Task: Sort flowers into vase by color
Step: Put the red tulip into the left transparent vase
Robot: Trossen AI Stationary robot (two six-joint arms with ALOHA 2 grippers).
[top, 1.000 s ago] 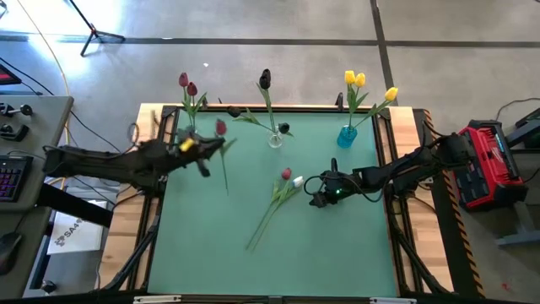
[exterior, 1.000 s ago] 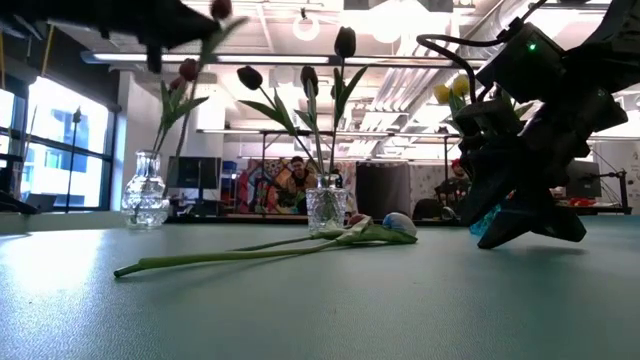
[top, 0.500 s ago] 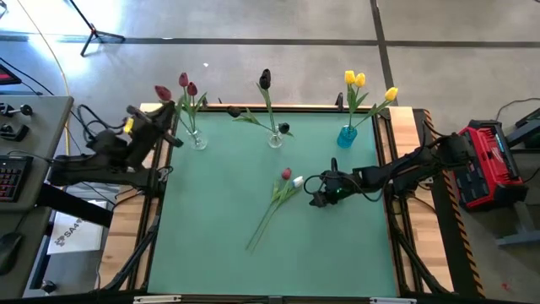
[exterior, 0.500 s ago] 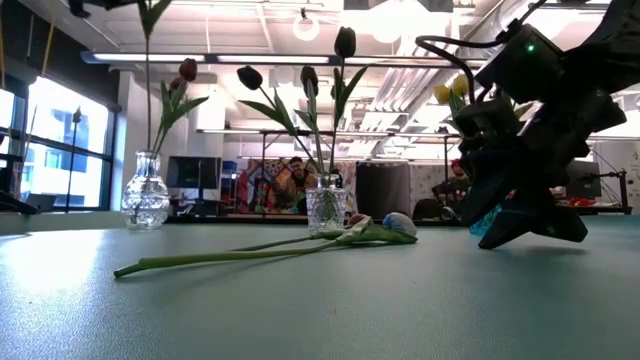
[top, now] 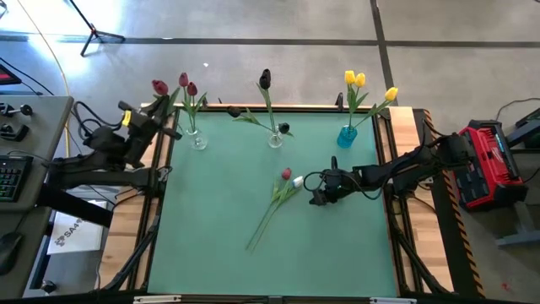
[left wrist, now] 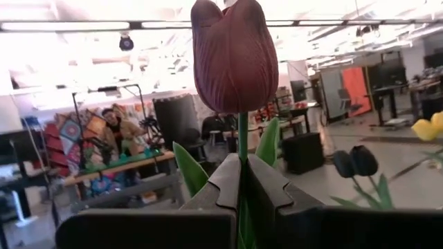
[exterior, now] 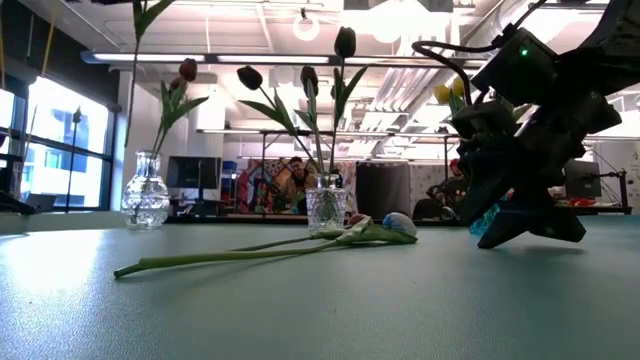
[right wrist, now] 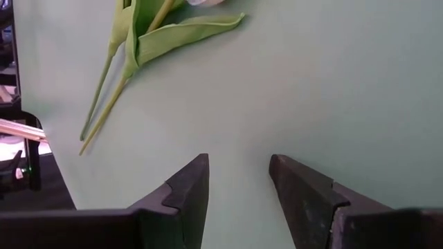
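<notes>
Red tulip (left wrist: pixel 234 59) in left claw (left wrist: pixel 242 181), now farther from table (top: pixel 337 253).

High view: overhead, straight down, whole green-topped bench (top: pixel 278 245) framed. Low view: at bench-surface height, level across it into the room. Left wrist view: close behind a dark red tulip head (left wrist: pixel 234 57), facing the room. Right wrist view: close, angled down onto the bench. High, low and right wrist views share the long-stemmed tulips lying on the bench (top: pixel 274 203).
</notes>
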